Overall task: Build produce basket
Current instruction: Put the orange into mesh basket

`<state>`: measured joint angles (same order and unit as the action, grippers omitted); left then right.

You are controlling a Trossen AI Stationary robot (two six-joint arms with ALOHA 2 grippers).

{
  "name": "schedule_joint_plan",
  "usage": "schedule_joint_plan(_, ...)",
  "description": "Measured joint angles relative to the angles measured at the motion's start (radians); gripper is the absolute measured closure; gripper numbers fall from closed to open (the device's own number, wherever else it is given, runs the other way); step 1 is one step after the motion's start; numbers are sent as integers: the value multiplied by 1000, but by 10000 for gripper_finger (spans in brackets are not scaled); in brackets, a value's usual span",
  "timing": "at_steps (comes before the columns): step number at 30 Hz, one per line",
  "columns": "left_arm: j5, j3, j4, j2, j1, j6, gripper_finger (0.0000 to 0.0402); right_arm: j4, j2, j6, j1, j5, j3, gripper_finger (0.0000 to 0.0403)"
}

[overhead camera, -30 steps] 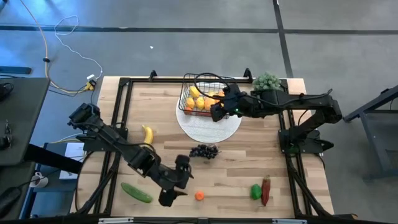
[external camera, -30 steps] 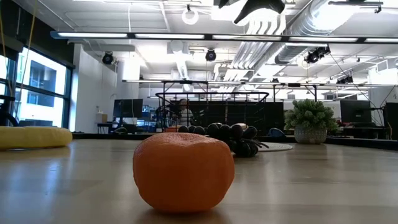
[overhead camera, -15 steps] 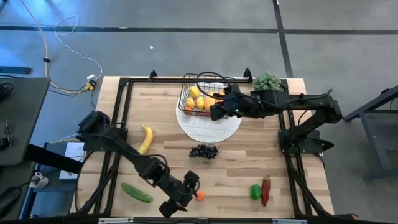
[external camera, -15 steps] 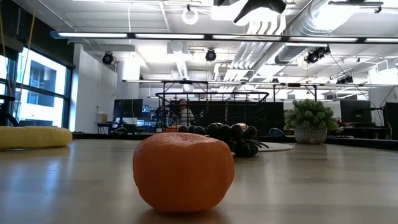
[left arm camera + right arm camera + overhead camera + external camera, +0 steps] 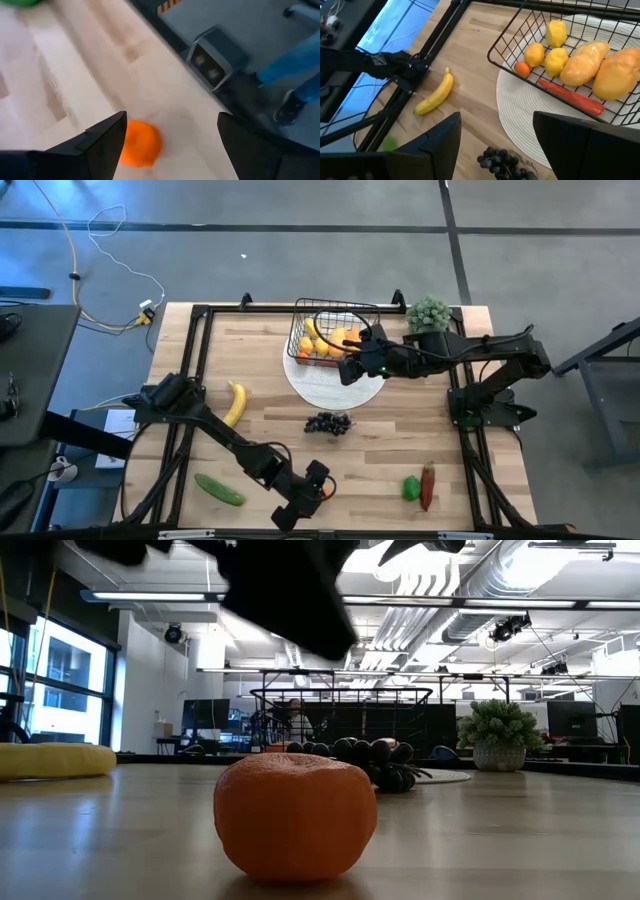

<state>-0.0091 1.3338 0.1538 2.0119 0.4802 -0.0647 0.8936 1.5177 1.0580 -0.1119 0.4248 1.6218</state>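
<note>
Wooden table (image 5: 260,380), grey floor around it; open workshop beyond
- Basket (image 5: 325,332): black wire, on white plate (image 5: 335,385) at far side; contains lemons (image 5: 545,52), mangoes (image 5: 600,67), red chili (image 5: 570,97), small orange
- Banana (image 5: 236,401), grapes (image 5: 328,423), cucumber (image 5: 219,489), green pepper (image 5: 411,488), second chili (image 5: 428,485): loose on table
- Orange (image 5: 324,492): near front edge
- Left gripper (image 5: 308,498): above orange, fingers apart, holding nothing
- Right gripper (image 5: 350,366): beside basket over plate, fingers apart, empty
- Potted plant (image 5: 429,311): far right corner

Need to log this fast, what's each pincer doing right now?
Left pincer: open, empty, over the orange.
Right pincer: open, empty, beside the basket.
</note>
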Motion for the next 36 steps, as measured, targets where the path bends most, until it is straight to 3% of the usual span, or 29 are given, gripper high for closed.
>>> schedule_joint_plan(4,-44,0,3,12,-7,-3,101,0,0,0,-9,0,0,174)
schedule_joint_plan(15,-39,1,5,33,-22,-71,101,1,0,0,-13,1,0,174)
schedule_joint_plan(27,-41,0,-9,98,-29,-18,103,7,0,-1,-13,3,0,174)
schedule_joint_plan(31,-56,0,-28,98,-29,-17,121,8,0,-3,-13,4,0,174)
schedule_joint_plan(36,-55,0,-16,98,-29,-17,173,8,0,-11,-13,4,0,174)
